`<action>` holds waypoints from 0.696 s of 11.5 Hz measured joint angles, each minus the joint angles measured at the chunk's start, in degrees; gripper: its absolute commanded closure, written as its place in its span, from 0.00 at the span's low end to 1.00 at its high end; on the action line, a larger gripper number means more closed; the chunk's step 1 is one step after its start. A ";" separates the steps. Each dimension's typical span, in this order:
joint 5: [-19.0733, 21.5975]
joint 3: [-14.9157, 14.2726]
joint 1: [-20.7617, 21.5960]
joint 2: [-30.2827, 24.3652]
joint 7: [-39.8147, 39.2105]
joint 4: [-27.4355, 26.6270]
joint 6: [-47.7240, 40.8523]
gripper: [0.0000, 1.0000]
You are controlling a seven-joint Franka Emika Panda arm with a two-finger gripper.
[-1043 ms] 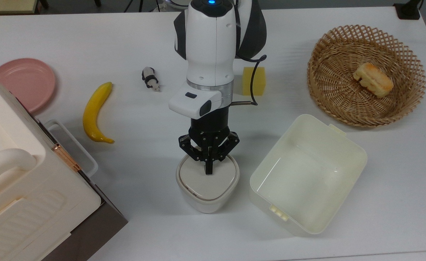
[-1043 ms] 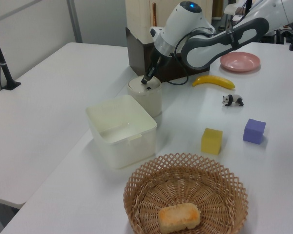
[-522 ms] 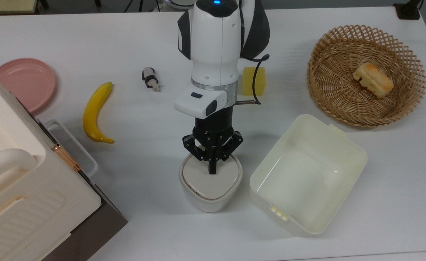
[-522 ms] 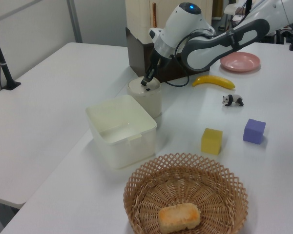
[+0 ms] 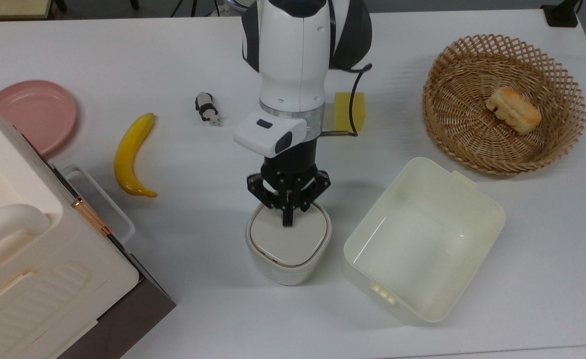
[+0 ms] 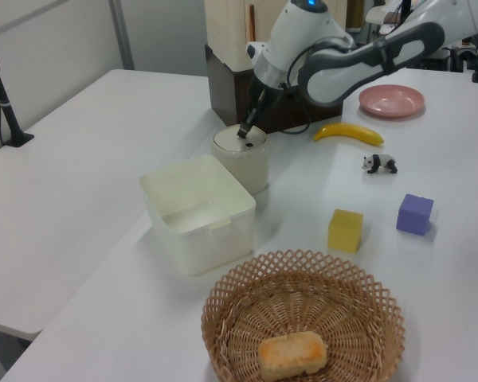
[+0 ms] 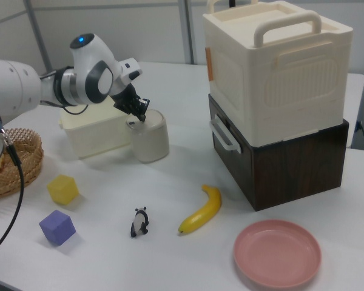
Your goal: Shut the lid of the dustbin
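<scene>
In the top view, at the left lie a pink plate (image 5: pixel 33 114) and a banana (image 5: pixel 130 155) on the white worktop (image 5: pixel 173 299). In the middle stands the dustbin (image 5: pixel 288 249), its lid (image 5: pixel 287 242) lying flat and shut. The pincer (image 5: pixel 288 221), fingers pressed together and holding nothing, touches the lid near its far edge. Just right is a cream tub (image 5: pixel 422 239), then a basket (image 5: pixel 504 102).

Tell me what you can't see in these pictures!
- Inside the dustbin: hidden in the top view by its flat lid.
- The lid's back edge: the hand covers it in the top view.
- The purple cube: the arm hides it in the top view.
- Inside the big handled box: shut, right view.
</scene>
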 measured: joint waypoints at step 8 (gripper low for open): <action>0.16 0.18 2.34 -13.54 3.48 -0.26 -39.37 0.00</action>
